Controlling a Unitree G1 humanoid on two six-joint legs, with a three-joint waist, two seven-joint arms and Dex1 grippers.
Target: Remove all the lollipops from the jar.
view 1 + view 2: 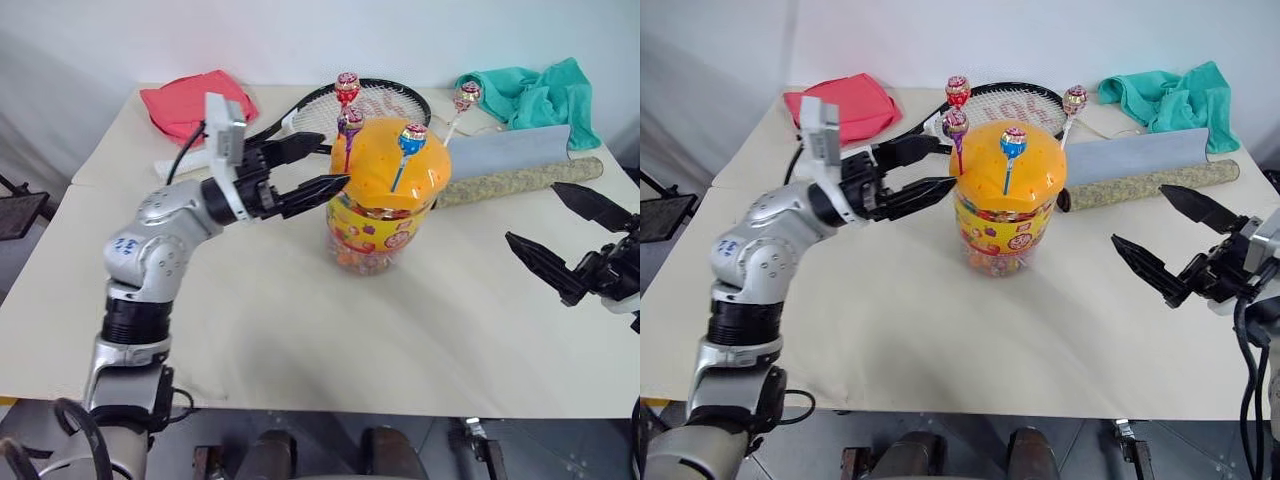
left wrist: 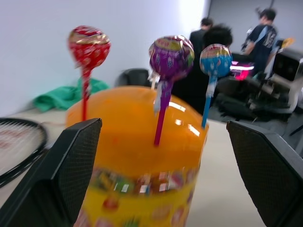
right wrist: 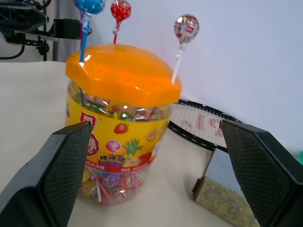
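The jar (image 1: 385, 205), a clear tub with an orange domed lid and a yellow cartoon label, stands in the middle of the table. Stuck upright in its lid are a red lollipop (image 1: 347, 88), a purple one (image 1: 350, 122), a blue one (image 1: 412, 138) and a pink one (image 1: 466, 96). My left gripper (image 1: 333, 160) is open, level with the lid on the jar's left, its fingertips close to the purple lollipop's stick. Over the table to the jar's right, my right gripper (image 1: 532, 214) hovers open and empty, well apart from the jar.
Behind the jar lies a tennis racket (image 1: 385, 98). A red cloth (image 1: 190, 105) is at the back left and a teal cloth (image 1: 530, 92) at the back right. A grey rolled mat (image 1: 520, 160) lies to the right of the jar. People stand in the room beyond (image 2: 260, 33).
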